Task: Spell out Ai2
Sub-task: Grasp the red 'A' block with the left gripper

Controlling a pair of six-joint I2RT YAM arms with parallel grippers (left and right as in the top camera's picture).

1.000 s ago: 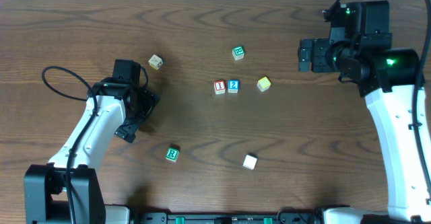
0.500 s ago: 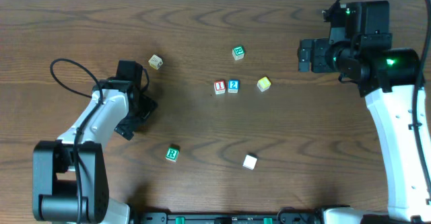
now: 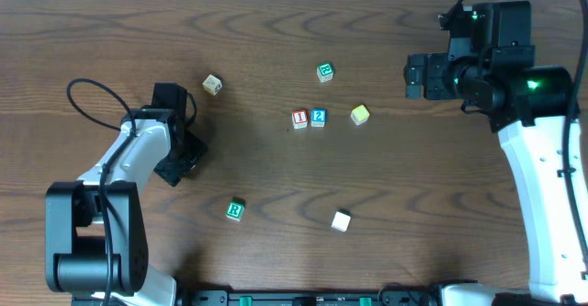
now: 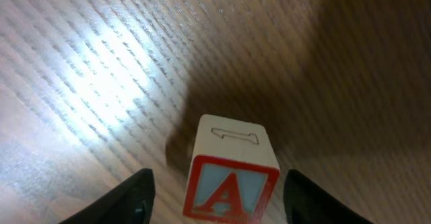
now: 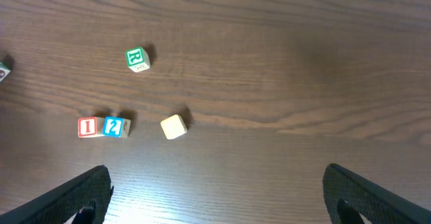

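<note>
A wooden block with a red-framed letter A (image 4: 232,183) stands on the table between the fingers of my left gripper (image 4: 217,198). The fingers are open, with a gap on each side of the block. In the overhead view my left gripper (image 3: 180,155) covers that block. A red I block (image 3: 299,119) and a blue 2 block (image 3: 318,117) touch side by side at the table's middle. They also show in the right wrist view (image 5: 87,127) (image 5: 115,126). My right gripper (image 5: 219,207) is open and empty, high over the back right (image 3: 418,74).
A yellow block (image 3: 360,114) lies right of the 2 block. A green block (image 3: 324,71) lies behind them. A beige block (image 3: 212,85) is behind my left gripper. A green R block (image 3: 235,210) and a white block (image 3: 341,221) lie near the front.
My left arm has swung a little to the left and its gripper has shifted left and slightly forward. The right arm and the loose blocks have not moved.
</note>
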